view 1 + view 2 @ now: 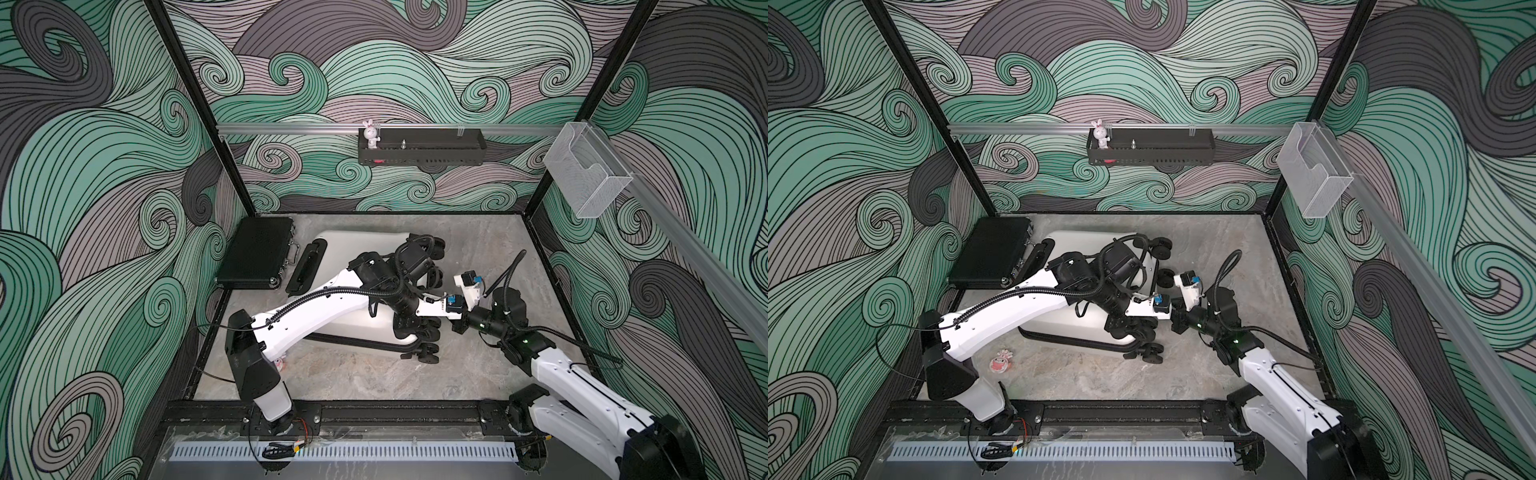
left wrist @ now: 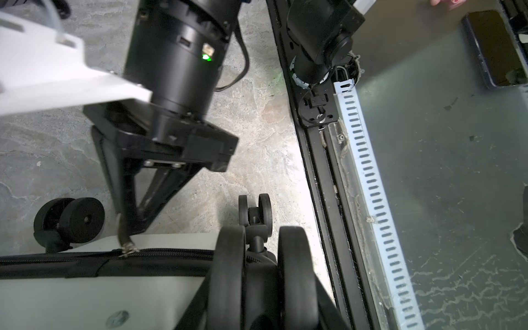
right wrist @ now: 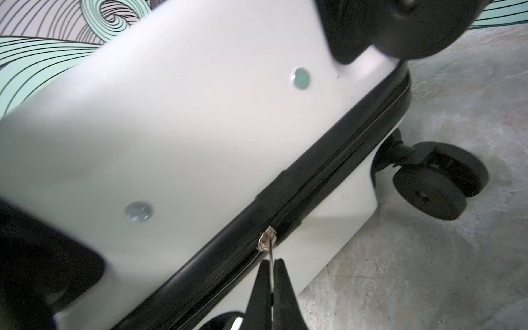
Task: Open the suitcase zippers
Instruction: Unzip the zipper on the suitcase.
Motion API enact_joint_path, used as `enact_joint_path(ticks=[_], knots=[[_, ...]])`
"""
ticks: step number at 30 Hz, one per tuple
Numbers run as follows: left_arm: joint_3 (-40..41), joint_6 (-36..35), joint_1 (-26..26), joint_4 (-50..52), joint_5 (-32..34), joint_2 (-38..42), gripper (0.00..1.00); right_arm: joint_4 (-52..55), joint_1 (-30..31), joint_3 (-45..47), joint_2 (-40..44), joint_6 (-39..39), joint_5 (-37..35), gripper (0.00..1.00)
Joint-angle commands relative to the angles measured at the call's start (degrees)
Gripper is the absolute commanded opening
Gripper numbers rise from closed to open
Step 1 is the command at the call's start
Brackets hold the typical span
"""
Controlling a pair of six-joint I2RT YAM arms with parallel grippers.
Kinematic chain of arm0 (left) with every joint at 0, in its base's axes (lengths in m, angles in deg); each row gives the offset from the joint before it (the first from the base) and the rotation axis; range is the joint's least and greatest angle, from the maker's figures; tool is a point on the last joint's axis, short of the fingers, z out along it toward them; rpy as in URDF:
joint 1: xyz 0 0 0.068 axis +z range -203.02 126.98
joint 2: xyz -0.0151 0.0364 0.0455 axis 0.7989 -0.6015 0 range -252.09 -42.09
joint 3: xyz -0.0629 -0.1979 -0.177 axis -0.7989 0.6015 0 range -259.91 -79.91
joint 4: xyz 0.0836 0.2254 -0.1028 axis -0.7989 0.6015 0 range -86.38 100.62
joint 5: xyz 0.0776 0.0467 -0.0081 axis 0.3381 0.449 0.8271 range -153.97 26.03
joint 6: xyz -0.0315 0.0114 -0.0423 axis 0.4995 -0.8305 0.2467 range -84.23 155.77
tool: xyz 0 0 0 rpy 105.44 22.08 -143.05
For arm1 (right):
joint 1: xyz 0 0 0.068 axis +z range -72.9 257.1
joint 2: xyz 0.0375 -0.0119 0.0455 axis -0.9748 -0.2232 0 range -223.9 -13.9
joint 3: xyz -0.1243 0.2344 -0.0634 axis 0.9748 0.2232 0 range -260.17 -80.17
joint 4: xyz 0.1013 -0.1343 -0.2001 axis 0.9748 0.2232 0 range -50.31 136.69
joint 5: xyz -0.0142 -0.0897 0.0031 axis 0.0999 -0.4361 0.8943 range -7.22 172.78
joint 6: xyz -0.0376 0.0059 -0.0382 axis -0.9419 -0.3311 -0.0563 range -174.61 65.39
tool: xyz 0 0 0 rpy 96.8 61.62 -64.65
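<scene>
Grey stone-look worktop (image 1: 374,374) inside swirl-patterned walls (image 1: 374,62) carries the suitcase (image 1: 353,249), lying flat. Your right end effector (image 3: 272,261) is clenched on the zipper pull (image 3: 266,239), with the zippers (image 3: 328,177) running just past its tips and a wheel (image 3: 434,185) off to one side. Your left end effector (image 2: 259,234) straddles a wheel mount (image 2: 261,251) at the case's corner; whether it clamps it, you cannot tell. A black briefcase (image 1: 257,253) lies well apart from both end effectors.

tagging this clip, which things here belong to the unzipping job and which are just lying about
Job: suitcase, zipper band, pull tab pinched by right gripper, wheel caster held by left gripper.
Lying about: black briefcase, bunny figure, wall tray, clear bin, pink toy.
</scene>
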Motion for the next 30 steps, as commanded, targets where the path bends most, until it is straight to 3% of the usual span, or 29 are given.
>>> enact_joint_path(ticks=[1,6,13,30], knots=[[0.97,1.72,-0.20,0.14,-14.05,5.89,0.08,-4.25,-3.10,-2.28,-3.49,0.89,-10.52,0.00],[4.16,0.31,-0.16,-1.15,-15.22,9.10,0.07,-8.75,-6.70,-4.26,-9.98,3.88,-10.11,0.00],[7.51,-0.36,-0.21,-3.08,-18.63,11.23,0.07,-16.04,-12.69,-7.74,-19.45,10.02,-3.08,0.00],[9.58,-1.27,-0.79,-4.23,-25.84,9.21,0.06,-16.97,-14.92,-19.29,-37.44,14.02,1.98,0.00]])
